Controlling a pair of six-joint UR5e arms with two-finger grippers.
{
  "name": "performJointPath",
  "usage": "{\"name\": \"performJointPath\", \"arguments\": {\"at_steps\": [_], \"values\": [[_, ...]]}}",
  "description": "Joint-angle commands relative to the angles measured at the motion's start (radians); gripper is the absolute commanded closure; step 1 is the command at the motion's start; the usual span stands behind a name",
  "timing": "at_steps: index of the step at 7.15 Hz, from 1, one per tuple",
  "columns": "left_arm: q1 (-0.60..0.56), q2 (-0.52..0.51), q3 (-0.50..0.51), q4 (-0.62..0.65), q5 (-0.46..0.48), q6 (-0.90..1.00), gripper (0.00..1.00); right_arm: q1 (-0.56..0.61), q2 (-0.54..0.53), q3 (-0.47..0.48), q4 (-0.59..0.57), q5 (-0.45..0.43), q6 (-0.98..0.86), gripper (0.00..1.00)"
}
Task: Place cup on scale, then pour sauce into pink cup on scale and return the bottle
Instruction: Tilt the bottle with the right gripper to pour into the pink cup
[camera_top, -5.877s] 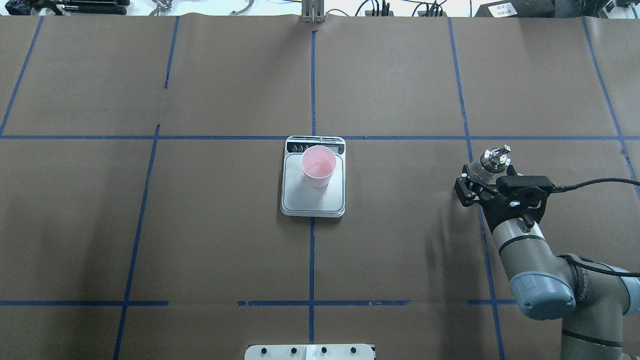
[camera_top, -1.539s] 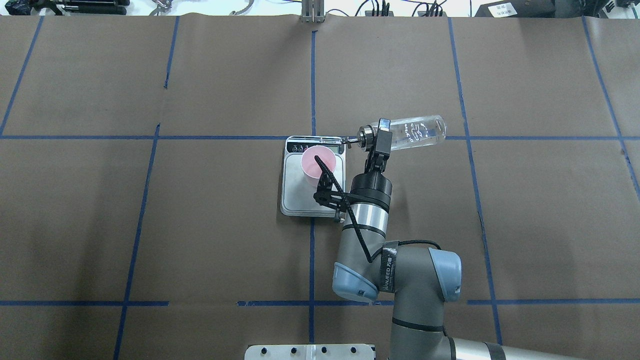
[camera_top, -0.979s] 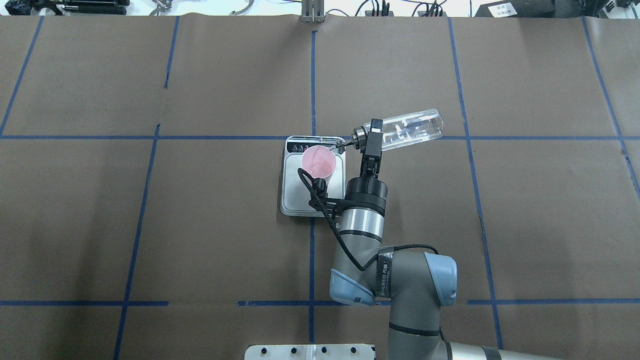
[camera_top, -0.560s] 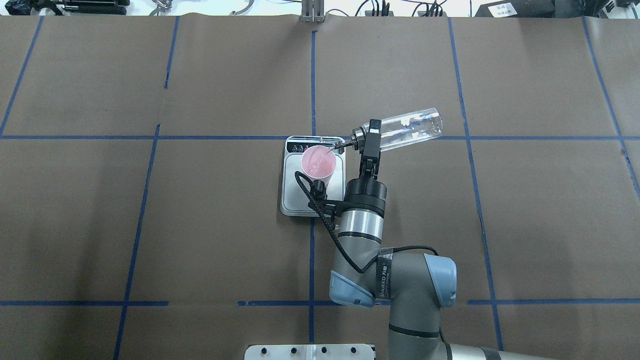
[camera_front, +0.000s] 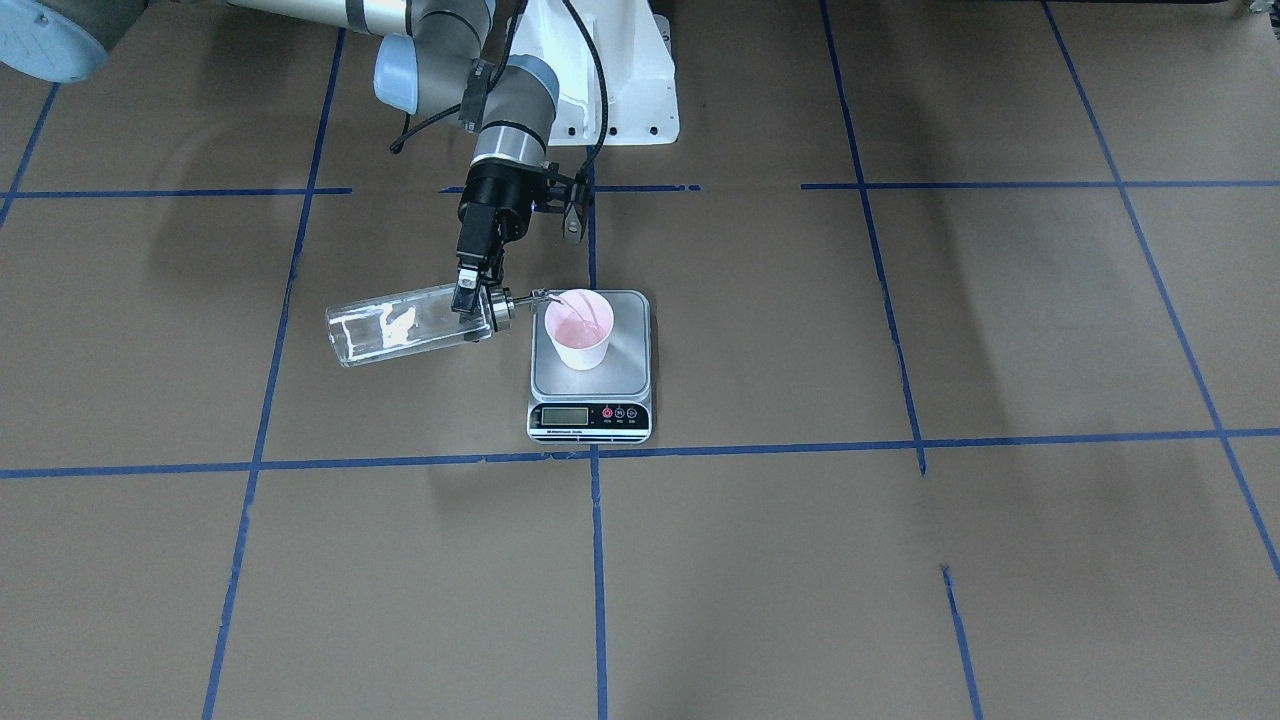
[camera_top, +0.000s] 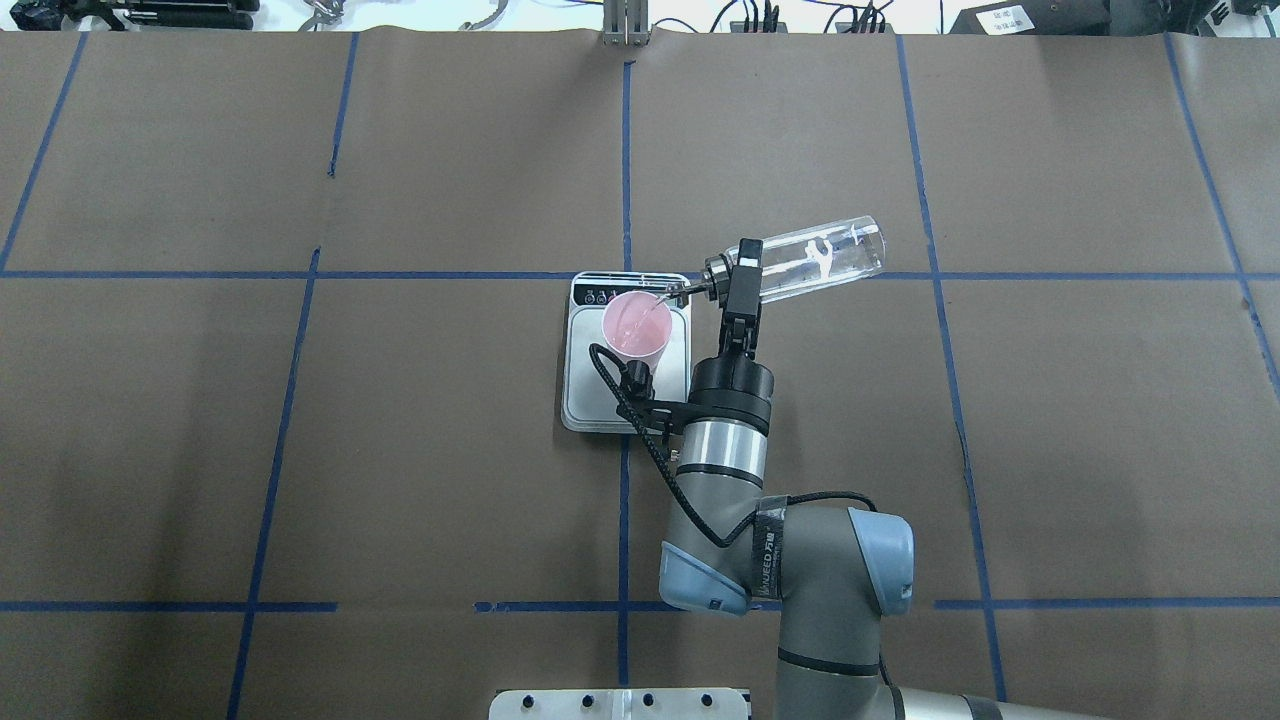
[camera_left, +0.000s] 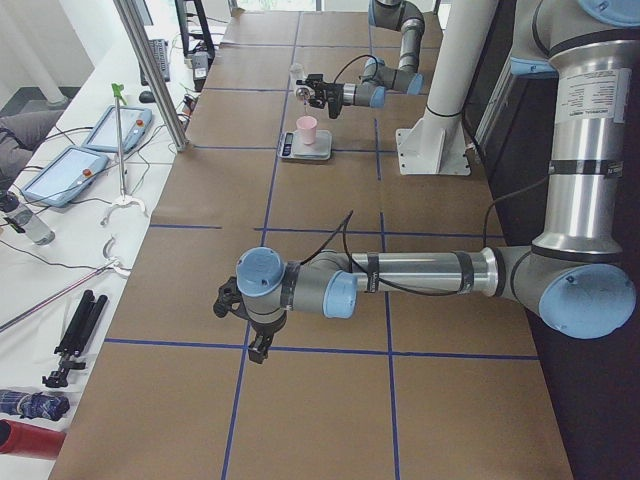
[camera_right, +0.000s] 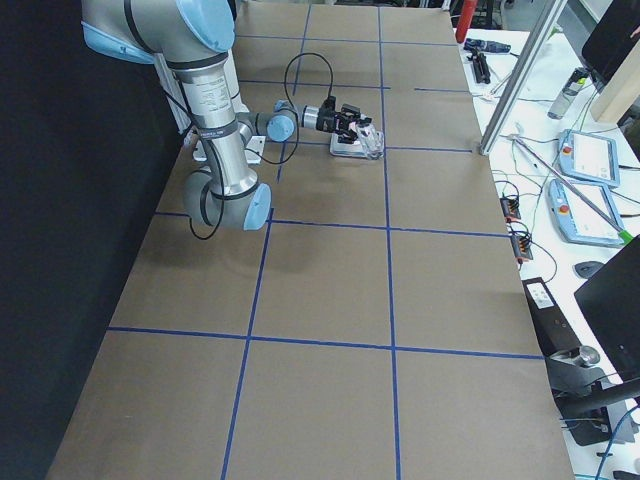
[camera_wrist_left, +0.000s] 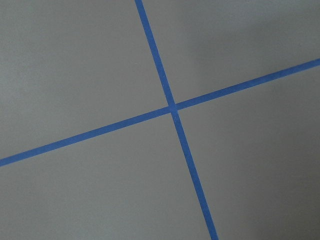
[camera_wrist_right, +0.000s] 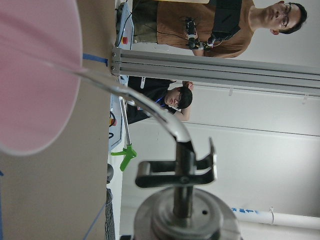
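The pink cup (camera_top: 636, 330) stands upright on the scale (camera_top: 600, 400), toward its display end; it also shows in the front view (camera_front: 578, 342). My right gripper (camera_top: 745, 265) is shut on the neck of the clear glass bottle (camera_top: 815, 258), which is tilted nearly flat with its base a little raised. The metal spout (camera_wrist_right: 165, 117) reaches over the cup's rim (camera_wrist_right: 35, 75), and a thin clear stream of sauce runs into the cup. My left gripper (camera_left: 258, 345) shows only in the exterior left view, far from the scale; I cannot tell whether it is open.
The table is covered in brown paper with a blue tape grid (camera_top: 625, 170). The robot's white base plate (camera_front: 610, 90) lies behind the scale. Operators' desks with tablets and tools (camera_left: 70, 170) run along the table's far edge.
The right arm carried the bottle from the table's right side to the scale. Then it tipped the bottle and brought the spout over the cup. Liquid now runs out.
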Motion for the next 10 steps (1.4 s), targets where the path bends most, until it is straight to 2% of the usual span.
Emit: {"name": "performJointPath", "arguments": {"at_steps": [1, 7, 10], "values": [[0.000, 0.001, -0.001, 0.000, 0.000, 0.000, 0.00, -0.002, 0.001, 0.000, 0.000, -0.005, -0.008, 1.00], [0.000, 0.001, -0.006, -0.002, -0.002, 0.000, 0.00, 0.002, 0.004, 0.012, 0.024, 0.001, 0.017, 1.00], [0.000, -0.001, -0.007, -0.002, -0.002, 0.000, 0.00, 0.006, -0.007, 0.015, 0.333, 0.072, 0.020, 1.00]]}}
